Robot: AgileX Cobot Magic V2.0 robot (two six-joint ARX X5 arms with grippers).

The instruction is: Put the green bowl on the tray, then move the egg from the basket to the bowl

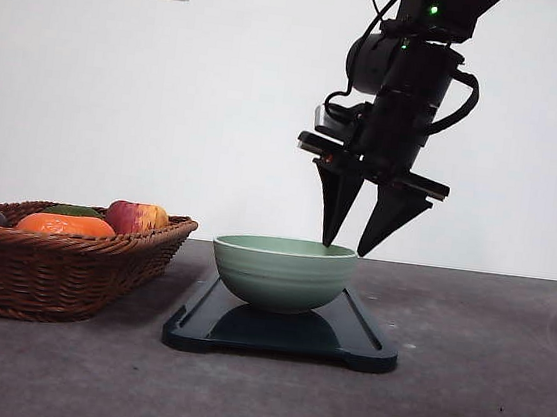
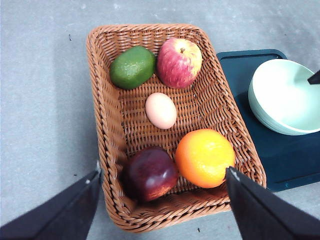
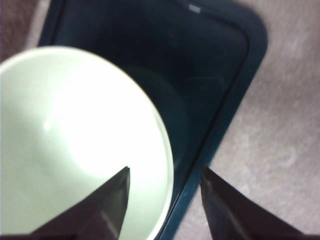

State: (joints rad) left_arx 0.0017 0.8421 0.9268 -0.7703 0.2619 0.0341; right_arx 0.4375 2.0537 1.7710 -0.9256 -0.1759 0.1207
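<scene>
Green bowl (image 1: 283, 273) sits on tray (image 1: 364, 337), frame centre; right gripper (image 1: 348, 247) released, fingertips straddling its right rim. Left gripper (image 2: 162, 187) spread above basket (image 2: 102, 130), egg (image 2: 161, 110) inside.

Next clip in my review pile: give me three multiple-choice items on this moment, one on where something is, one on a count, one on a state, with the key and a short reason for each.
1. Where does the green bowl sit?
A. In the basket
B. On the tray
C. On the bare table beside the tray

2. How many items lie in the basket?
A. Three
B. Five
C. Seven

3. How do the jaws of the right gripper stand?
A. Open, one tip inside the bowl's rim and one outside
B. Shut on the egg
C. Shut on the tray's edge

Key:
1 B: the front view shows the bowl resting on the tray.
2 B: the left wrist view shows the egg, a green fruit, an apple, an orange fruit and a dark red fruit.
3 A: the right wrist view shows the rim between the spread tips.
</scene>
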